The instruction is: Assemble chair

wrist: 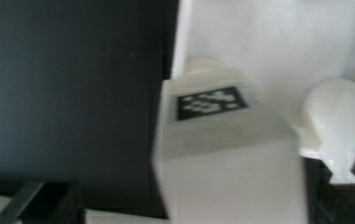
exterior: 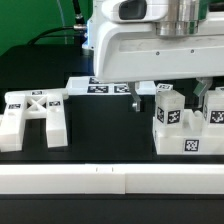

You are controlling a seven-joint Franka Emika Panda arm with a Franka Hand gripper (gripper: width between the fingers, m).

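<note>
**Pincer:** The robot's two-finger pincer point(exterior: 169, 98) is hanging below the glossy white robot body point(exterior: 150, 45). It is standing spread wide and pinching nothing, with its dark fingers point(exterior: 135, 100) well apart.

**Chair parts, exterior view's right:** The matte white square plastic seat block point(exterior: 188, 143) is resting on the black counter point(exterior: 110, 140), showing a black-and-white tag on its near face. Two thick square white legs are rising above it. The first leg point(exterior: 167, 106) is standing under the pincer and the second leg point(exterior: 216, 106) at the picture's edge. Whether they are fixed into the block cannot be told.

**Wrist view:** A tagged white leg is lying between the fingertips, with a gap showing beside one of them.

**Exterior view's left:** The white X-braced frame point(exterior: 33, 112) is lying flat on the counter, well apart from the block.

**Far side:** The marker board point(exterior: 100, 88) is lying between the two groups.
</note>
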